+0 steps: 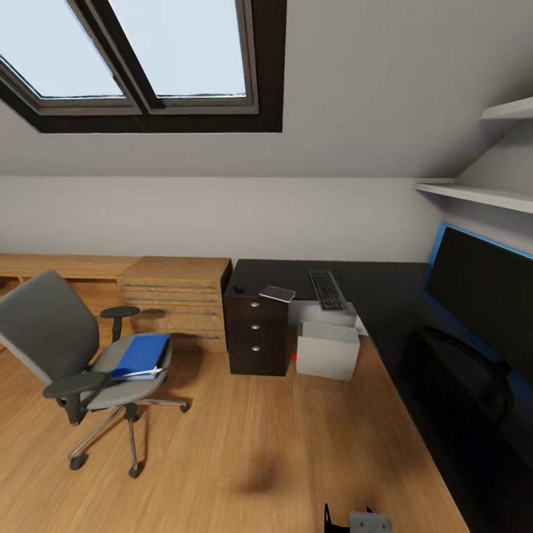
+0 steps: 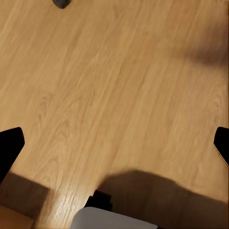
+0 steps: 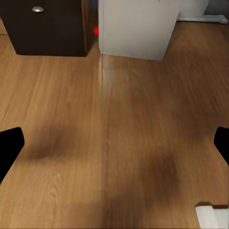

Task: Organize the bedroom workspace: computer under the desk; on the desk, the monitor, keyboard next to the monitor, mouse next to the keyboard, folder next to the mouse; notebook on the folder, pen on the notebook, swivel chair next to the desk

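Observation:
The grey swivel chair (image 1: 55, 333) stands on the oak floor at the left, apart from the desk, with the blue folder (image 1: 142, 355) on its seat. On the black desk (image 1: 385, 296) lie the keyboard (image 1: 326, 289), the grey notebook (image 1: 277, 294) and the small black mouse (image 1: 238, 289). The monitor (image 1: 481, 296) stands at the right. The grey-white computer (image 1: 328, 349) (image 3: 136, 28) sits under the desk beside the drawer unit (image 1: 257, 333) (image 3: 47, 28). The white pen lies along the lower edge of the folder. My left gripper (image 2: 114, 145) and right gripper (image 3: 114, 145) hang open over bare floor.
Low oak cabinets (image 1: 174, 300) line the back wall left of the desk. A skylight (image 1: 141, 59) is overhead and white shelves (image 1: 481, 194) hang at the right. A chair castor (image 2: 60, 3) shows in the left wrist view. Open floor lies between chair and desk.

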